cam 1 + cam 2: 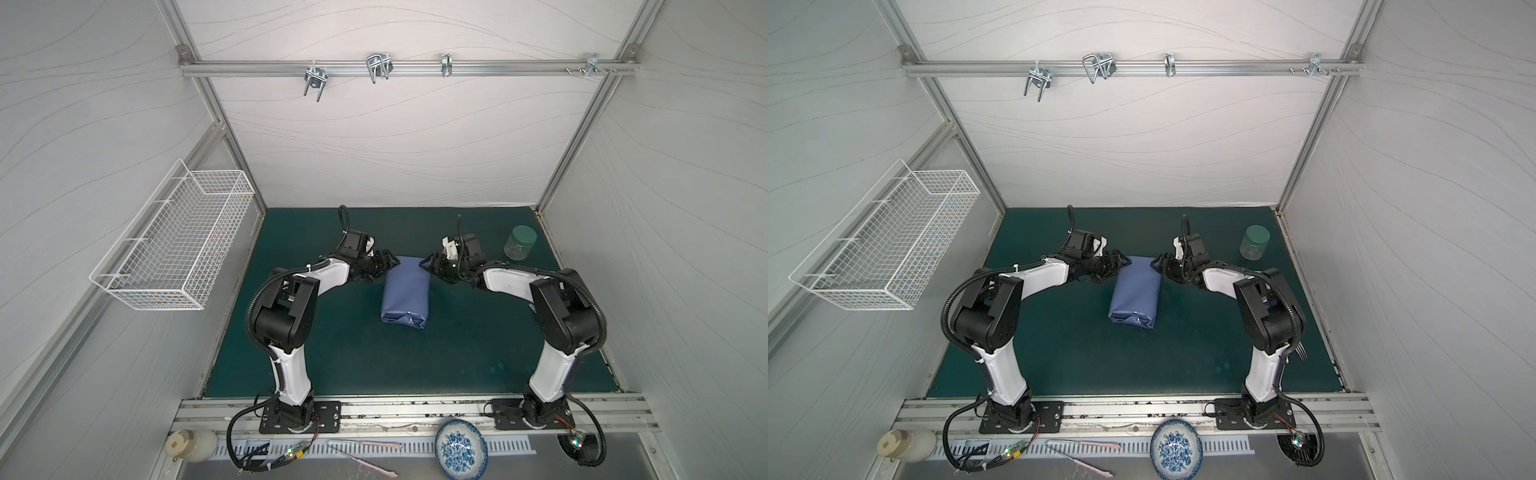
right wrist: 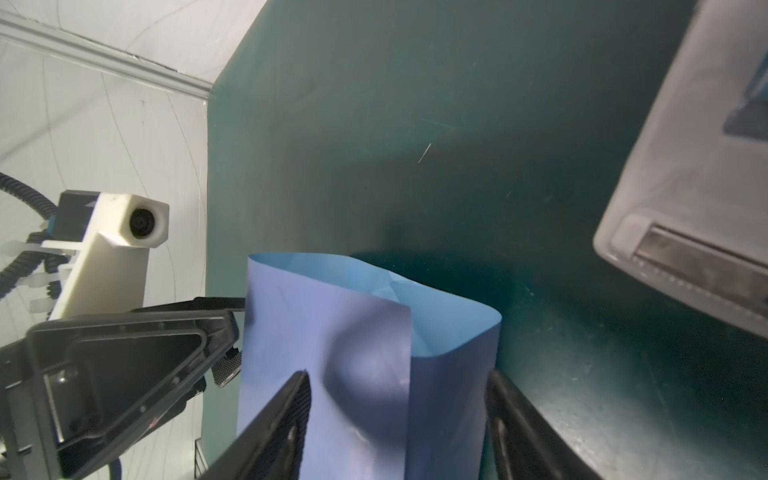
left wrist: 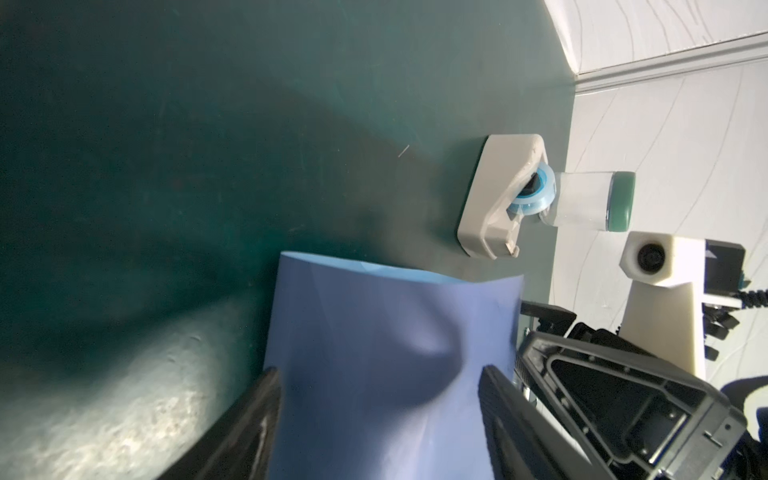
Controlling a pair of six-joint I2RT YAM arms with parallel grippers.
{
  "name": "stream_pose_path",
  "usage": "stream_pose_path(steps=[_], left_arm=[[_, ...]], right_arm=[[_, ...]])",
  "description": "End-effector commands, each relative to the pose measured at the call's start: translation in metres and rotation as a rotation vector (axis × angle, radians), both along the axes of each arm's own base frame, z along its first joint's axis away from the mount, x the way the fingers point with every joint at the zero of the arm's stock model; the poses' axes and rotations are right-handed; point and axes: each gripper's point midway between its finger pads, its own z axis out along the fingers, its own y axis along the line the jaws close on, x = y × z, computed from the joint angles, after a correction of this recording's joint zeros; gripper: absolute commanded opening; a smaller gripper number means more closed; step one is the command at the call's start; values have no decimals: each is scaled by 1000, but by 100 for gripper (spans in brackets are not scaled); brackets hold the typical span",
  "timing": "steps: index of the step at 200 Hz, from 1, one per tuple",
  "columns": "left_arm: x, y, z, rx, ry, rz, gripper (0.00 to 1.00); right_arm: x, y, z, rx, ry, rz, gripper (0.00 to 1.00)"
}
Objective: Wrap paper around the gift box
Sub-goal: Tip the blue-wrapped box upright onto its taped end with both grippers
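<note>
indigo paper with sky-blue inner face, dark green mat

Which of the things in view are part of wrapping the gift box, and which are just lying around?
For the job: the paper, wrapped into a parcel; the gift box, presumably hidden inside; likely the tape dispenser.
Just lying about: the green-lidded jar; the wire basket; the blue-patterned bowl; the white bottle.
</note>
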Motion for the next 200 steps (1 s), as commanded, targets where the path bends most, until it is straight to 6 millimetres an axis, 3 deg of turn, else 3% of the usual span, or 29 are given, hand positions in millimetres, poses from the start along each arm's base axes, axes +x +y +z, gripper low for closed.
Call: stream_pose_path(steps=[1, 37, 73, 115, 177, 200], left_arm=[[-13, 5, 16, -23, -39, 5, 81], [-24, -1, 8, -68, -21, -9, 83], [-19, -25, 15, -127, -21, -55, 82], [-13, -36, 42, -201, -55, -75, 80], [-8, -40, 90, -232, -142, -106, 80], [-10, -40, 99, -235, -158, -113, 81]], right_arm=[[-17, -7, 1, -13, 21, 23, 74], [-40, 1, 5, 42, 31, 66, 78], [-37, 19, 13, 92, 21, 102, 76], [-31, 31, 40, 169, -24, 123, 71], [-31, 32, 85, 206, -154, 157, 70], [-33, 30, 97, 206, -197, 163, 71]])
